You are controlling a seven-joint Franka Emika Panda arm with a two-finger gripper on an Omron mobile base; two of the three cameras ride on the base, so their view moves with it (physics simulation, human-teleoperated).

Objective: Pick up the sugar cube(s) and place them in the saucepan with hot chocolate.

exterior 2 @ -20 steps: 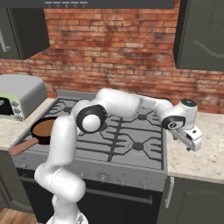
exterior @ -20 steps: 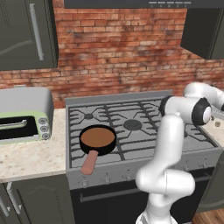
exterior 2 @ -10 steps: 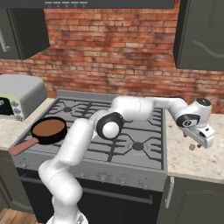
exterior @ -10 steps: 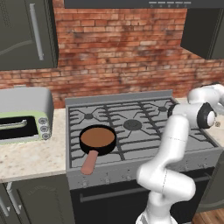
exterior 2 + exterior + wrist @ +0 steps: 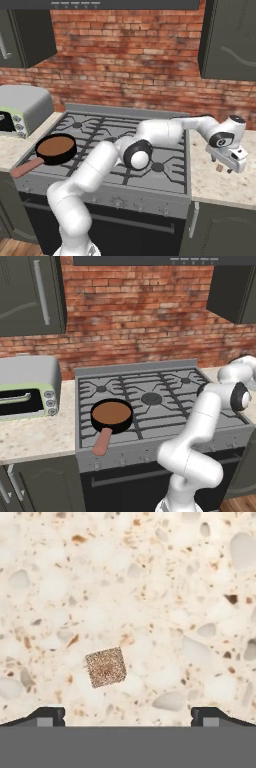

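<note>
A small brown sugar cube (image 5: 105, 667) lies on the speckled counter, just ahead of my open gripper (image 5: 128, 718) and left of centre between the two dark fingertips (image 5: 48, 715). From the right base view the gripper (image 5: 226, 167) hangs low over the counter right of the stove, right above the sugar cube (image 5: 219, 168). The black saucepan with hot chocolate (image 5: 111, 415) sits on the stove's front left burner, its pink handle (image 5: 102, 441) pointing to the front edge; it shows as the saucepan (image 5: 56, 148) at the left of the right base view.
A green toaster oven (image 5: 25, 388) stands on the left counter. The gas stove (image 5: 125, 145) with raised grates lies between pan and cube. A brick wall runs behind, with dark cabinets (image 5: 230, 40) overhead.
The arm has swung further right, off the stove and over the right counter. The gripper has dropped closer to the sugar cube. The pan has not moved.
</note>
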